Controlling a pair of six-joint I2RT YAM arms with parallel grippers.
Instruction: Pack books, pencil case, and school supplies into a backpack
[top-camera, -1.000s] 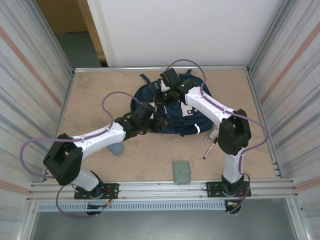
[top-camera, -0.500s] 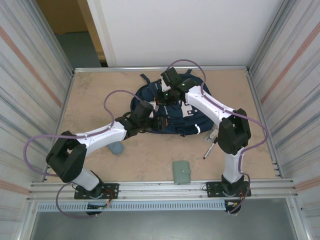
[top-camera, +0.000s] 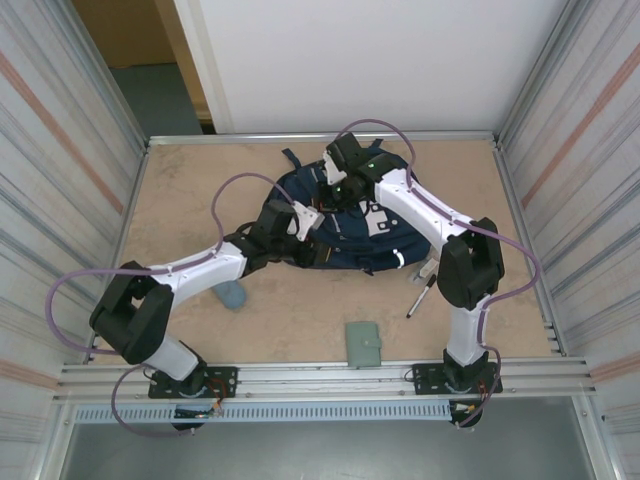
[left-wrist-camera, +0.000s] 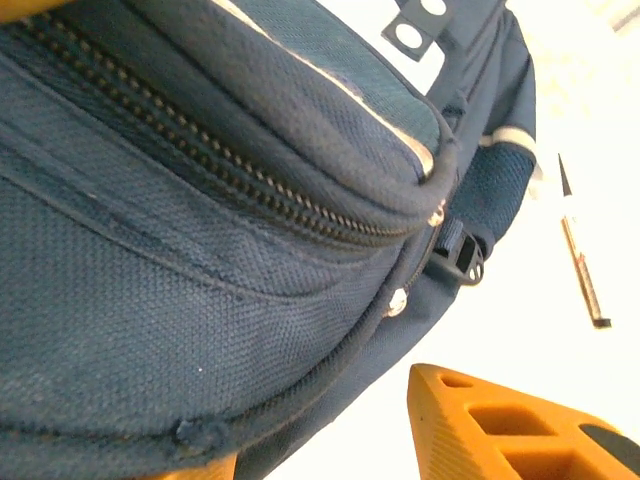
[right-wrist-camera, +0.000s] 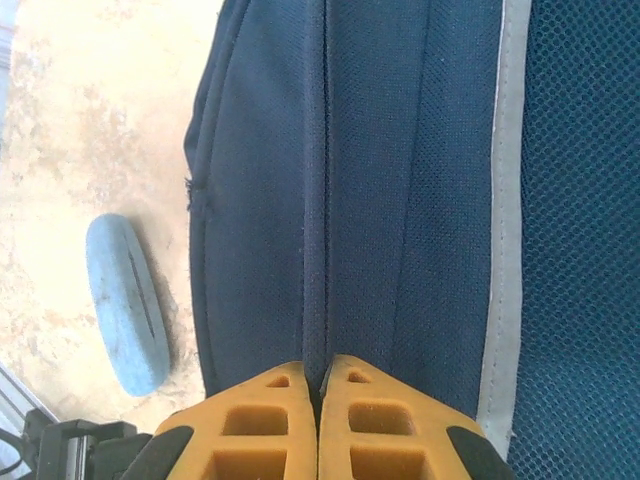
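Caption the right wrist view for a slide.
Right gripper shut on a seam of the navy backpack, blue pencil case lying on the table beside it.

No text, brand or number can be read in any view. Dark marks are seen on the pale patch (top-camera: 376, 220) of the backpack (top-camera: 348, 242), but they are too small to be made out.

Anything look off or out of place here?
Nothing spilled or broken. The backpack is pulled into a ridge where the right gripper pinches it; the zip facing the left wrist camera is closed. The pencil case, marker and booklet lie loose on the table.
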